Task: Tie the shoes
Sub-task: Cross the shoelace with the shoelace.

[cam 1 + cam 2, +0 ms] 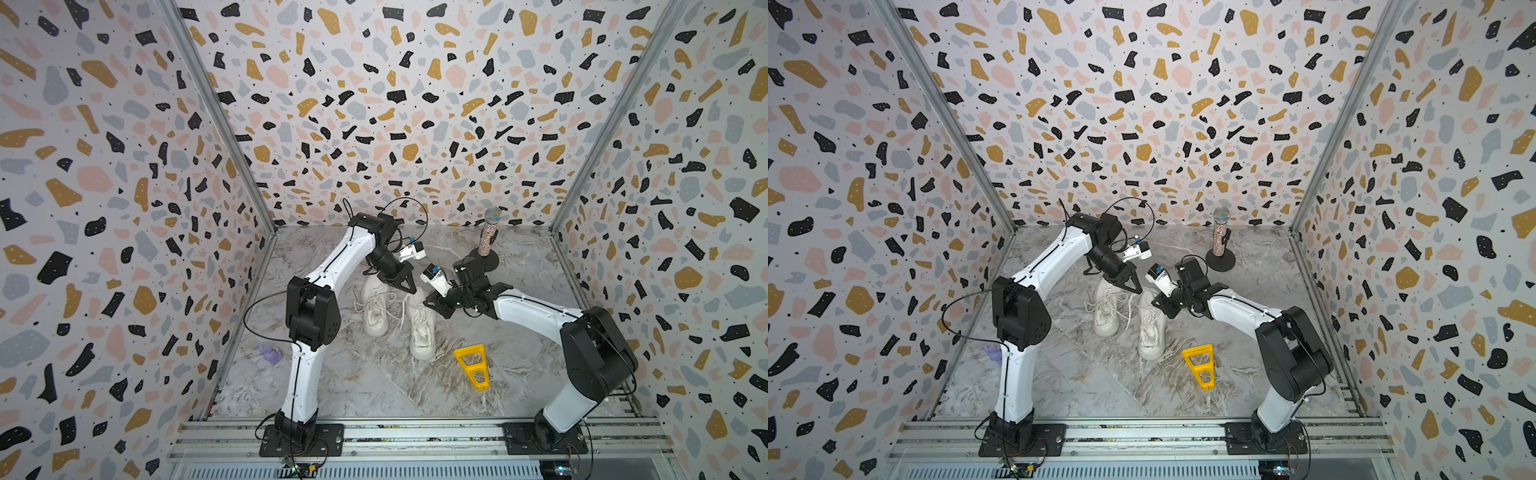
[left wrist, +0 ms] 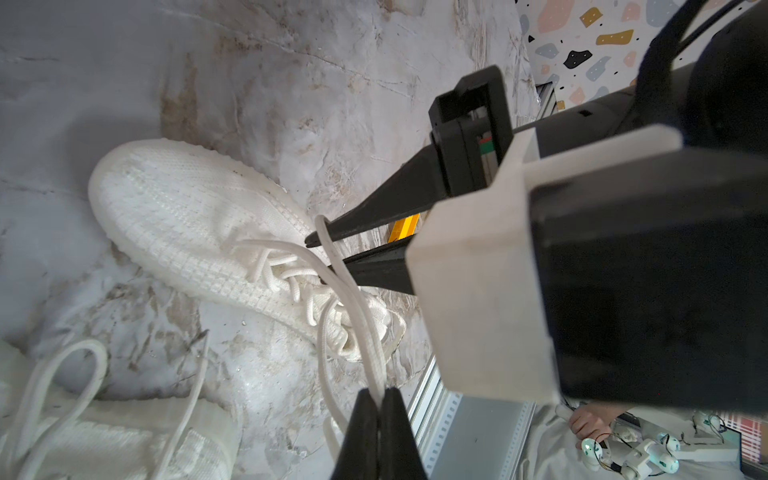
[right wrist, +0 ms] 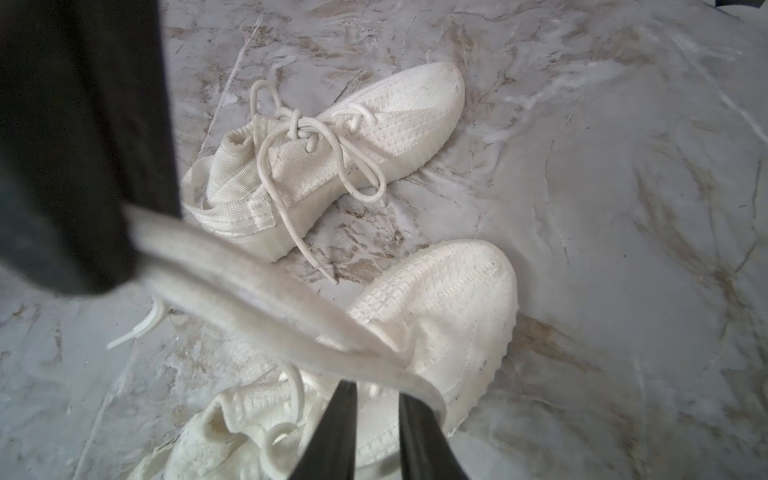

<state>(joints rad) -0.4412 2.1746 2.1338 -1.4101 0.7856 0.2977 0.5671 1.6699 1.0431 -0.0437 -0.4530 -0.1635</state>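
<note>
Two white shoes lie side by side mid-table in both top views. The left shoe (image 1: 376, 316) (image 3: 374, 137) carries a tied bow. Over the toe end of the right shoe (image 1: 422, 332) (image 2: 187, 216) both grippers meet. My left gripper (image 2: 378, 395) (image 1: 411, 290) is shut on a doubled strand of that shoe's white lace (image 2: 353, 299), pulled up taut from the eyelets. My right gripper (image 3: 376, 390) (image 1: 430, 300) has its jaws apart, and the same lace (image 3: 257, 286) is draped across its fingertips and hooked round one finger.
A yellow triangular frame (image 1: 471, 365) lies to the right of the shoes, nearer the front. A glittery microphone on a black round stand (image 1: 490, 237) is at the back right. A small purple object (image 1: 269, 353) sits by the left wall. A metal rail (image 1: 415, 434) runs along the front.
</note>
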